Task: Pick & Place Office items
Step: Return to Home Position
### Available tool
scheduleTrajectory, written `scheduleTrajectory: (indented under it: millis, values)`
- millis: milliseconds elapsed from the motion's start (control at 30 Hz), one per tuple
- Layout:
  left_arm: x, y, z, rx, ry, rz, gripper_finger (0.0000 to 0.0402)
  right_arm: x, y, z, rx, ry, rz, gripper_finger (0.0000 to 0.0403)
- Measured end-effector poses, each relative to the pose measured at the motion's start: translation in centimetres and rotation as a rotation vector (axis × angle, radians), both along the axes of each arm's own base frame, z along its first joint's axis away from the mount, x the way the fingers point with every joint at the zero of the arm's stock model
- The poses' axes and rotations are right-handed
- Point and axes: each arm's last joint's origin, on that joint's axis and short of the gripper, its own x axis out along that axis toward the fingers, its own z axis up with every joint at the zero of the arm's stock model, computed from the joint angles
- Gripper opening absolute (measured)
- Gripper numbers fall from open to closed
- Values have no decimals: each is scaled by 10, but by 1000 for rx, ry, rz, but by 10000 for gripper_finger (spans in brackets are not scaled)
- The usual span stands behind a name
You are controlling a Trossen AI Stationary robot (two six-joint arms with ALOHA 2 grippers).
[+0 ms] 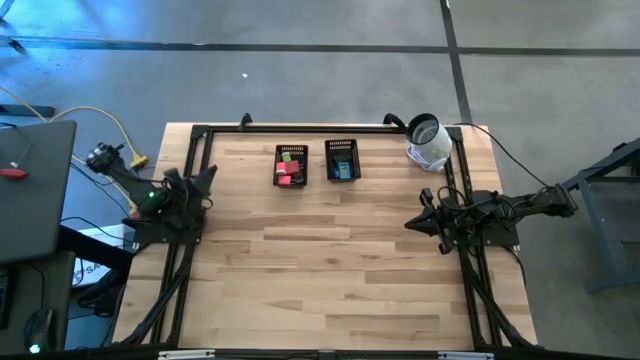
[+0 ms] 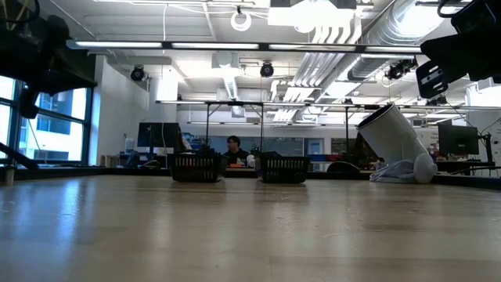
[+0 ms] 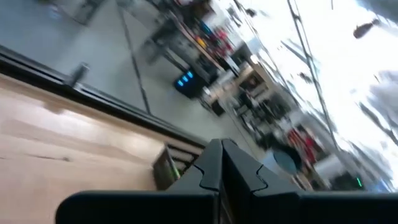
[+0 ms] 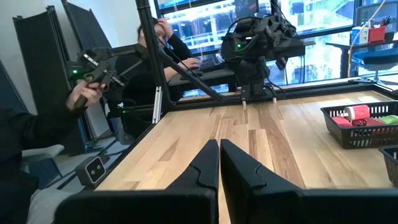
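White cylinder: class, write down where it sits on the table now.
In the high view, the white cylinder leans at the table's far right corner, right of the nearer black tray.

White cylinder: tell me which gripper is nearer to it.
Right. The right gripper sits on the same side of the table as the white cylinder; the left gripper is at the opposite side.

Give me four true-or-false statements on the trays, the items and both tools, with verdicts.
1. Both mesh trays hold items. True: red and pink items in the left tray, blue items in the right tray.
2. The left tool is shut. True.
3. The right tool grips a red item. False: it is shut on nothing.
4. The white cylinder sits between the trays. False: it lies at the table's far right corner.
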Motion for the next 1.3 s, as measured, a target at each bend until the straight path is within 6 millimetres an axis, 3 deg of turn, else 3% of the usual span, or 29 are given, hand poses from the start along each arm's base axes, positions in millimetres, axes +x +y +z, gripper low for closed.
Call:
scheduleTrajectory:
  millis: [233,533,700,1000,1300]
  values:
    - [-1,7,0,-62,-97,167,0,0,0,0,0,0,0,2]
    - [-1,7,0,-142,-219,155,0,0,0,0,0,1,1,2]
    - [1,5,1,12,13,153,0,0,0,0,0,0,1,2]
    - [23,-8,15,311,466,126,0,0,0,0,0,0,0,2]
    - [29,-11,17,339,516,132,0,0,0,0,0,0,-1,2]
